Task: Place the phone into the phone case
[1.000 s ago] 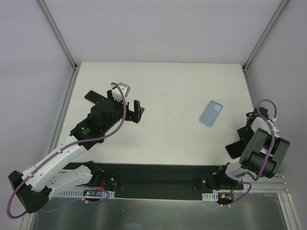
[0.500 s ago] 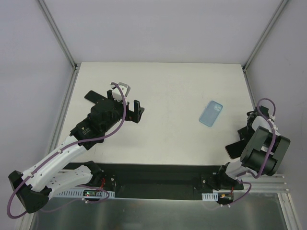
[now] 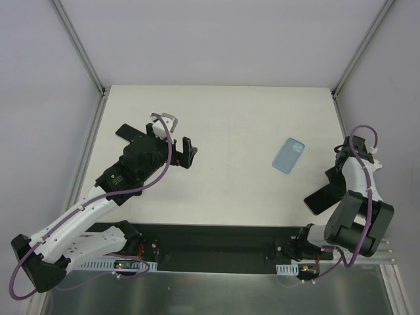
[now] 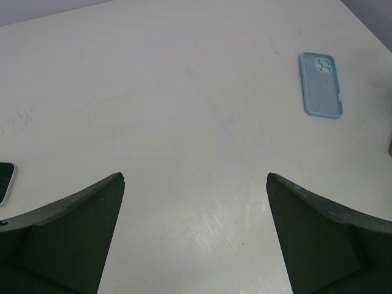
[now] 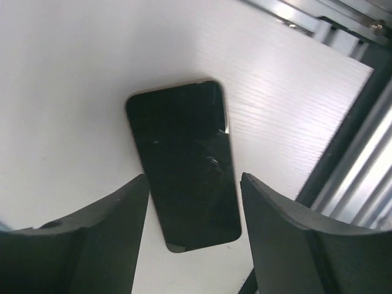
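The phone is a black slab lying screen up near the table's front right corner, also seen from above as the phone. My right gripper hangs over its near end, one finger on each long side, with thin gaps showing. In the top view the right gripper is just right of the phone. The light blue phone case lies flat, up and left of the phone, apart from it. My left gripper is wide open over bare table, with the phone case far off at the upper right.
A metal rail and the table's edge run close beside the phone on its right. At the left border of the left wrist view a small dark thing with a white rim peeks in. The left arm rests at the table's left.
The right gripper's jaws have narrowed around the phone, and the right wrist has swung up and back, uncovering more of the phone in the top view. The left arm has not moved.
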Motion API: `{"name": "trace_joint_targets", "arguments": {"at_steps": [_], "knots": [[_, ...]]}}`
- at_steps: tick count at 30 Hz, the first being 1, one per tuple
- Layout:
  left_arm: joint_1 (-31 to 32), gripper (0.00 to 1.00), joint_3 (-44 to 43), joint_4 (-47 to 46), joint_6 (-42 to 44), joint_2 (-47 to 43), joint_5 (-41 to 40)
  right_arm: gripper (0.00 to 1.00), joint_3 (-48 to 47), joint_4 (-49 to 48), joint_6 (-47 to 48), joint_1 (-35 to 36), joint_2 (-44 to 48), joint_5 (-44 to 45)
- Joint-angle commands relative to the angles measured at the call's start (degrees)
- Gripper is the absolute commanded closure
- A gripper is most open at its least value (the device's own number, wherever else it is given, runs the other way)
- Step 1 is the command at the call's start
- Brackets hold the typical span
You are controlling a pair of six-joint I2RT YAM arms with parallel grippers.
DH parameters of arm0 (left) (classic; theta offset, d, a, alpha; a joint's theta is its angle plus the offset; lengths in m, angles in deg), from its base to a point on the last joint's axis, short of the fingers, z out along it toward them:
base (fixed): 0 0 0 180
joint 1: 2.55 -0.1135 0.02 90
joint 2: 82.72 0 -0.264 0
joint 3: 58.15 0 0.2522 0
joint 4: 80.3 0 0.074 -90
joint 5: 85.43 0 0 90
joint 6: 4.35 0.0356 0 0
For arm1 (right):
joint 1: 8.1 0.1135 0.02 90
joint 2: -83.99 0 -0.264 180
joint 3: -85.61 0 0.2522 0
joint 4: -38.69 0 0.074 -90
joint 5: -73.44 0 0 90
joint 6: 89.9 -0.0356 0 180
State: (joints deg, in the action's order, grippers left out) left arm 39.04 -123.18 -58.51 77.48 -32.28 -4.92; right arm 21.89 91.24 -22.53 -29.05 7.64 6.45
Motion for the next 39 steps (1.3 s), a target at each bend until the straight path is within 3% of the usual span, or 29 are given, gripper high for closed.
{"name": "trace_joint_targets", "arguments": {"at_steps": [1,11,18,24,36,39], "knots": [[0.1,0.01,-0.5,-1.7,0.0,-2.4,-0.6,0.37,-1.4,8.1,-5.3,-4.2,-1.2,6.0],[0.1,0.01,-0.4,-1.6,-0.2,-3.6,0.2,0.47,-0.8,6.0,-3.6,-9.7,-9.2,5.9],[0.0,0.01,-0.4,-1.5,0.1,-4.1,-0.9,0.47,-1.7,2.7,0.4,-9.7,-11.4,0.2],[0.1,0.01,-0.3,-1.5,0.3,-4.9,-1.5,0.4,-3.1,1.3,2.9,-9.4,-13.8,-3.4],[0.1,0.01,-0.4,-1.6,0.5,-6.0,-1.0,0.36,-5.1,-4.9,9.5,-1.0,-14.8,-13.2],[0.1,0.01,-0.2,-1.6,0.6,-6.3,-1.7,0.3,-6.6,-4.4,10.9,3.1,-15.0,-10.3]]}}
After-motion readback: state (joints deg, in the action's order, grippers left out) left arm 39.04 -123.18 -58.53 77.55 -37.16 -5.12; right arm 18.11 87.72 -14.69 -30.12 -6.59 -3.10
